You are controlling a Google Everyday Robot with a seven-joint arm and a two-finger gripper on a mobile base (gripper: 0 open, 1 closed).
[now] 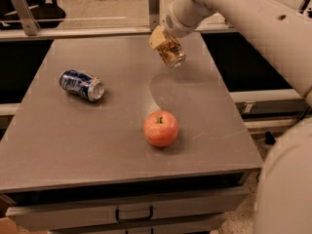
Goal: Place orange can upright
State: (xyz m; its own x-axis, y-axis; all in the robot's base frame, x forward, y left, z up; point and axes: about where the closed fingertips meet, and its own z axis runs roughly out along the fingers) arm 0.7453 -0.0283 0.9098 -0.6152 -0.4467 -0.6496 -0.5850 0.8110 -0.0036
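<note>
The orange can [172,54] hangs in the air above the far middle of the grey table [117,130], tilted with its silver end pointing down towards me. My gripper [163,42] is shut on the can from above and behind, with a tan finger [156,36] showing at its upper left. A shadow lies on the table under the can.
A blue can [81,85] lies on its side at the table's left. A red-orange apple [161,128] sits near the front middle. A drawer with a black handle [134,213] runs under the front edge. My white arm [253,18] crosses the upper right.
</note>
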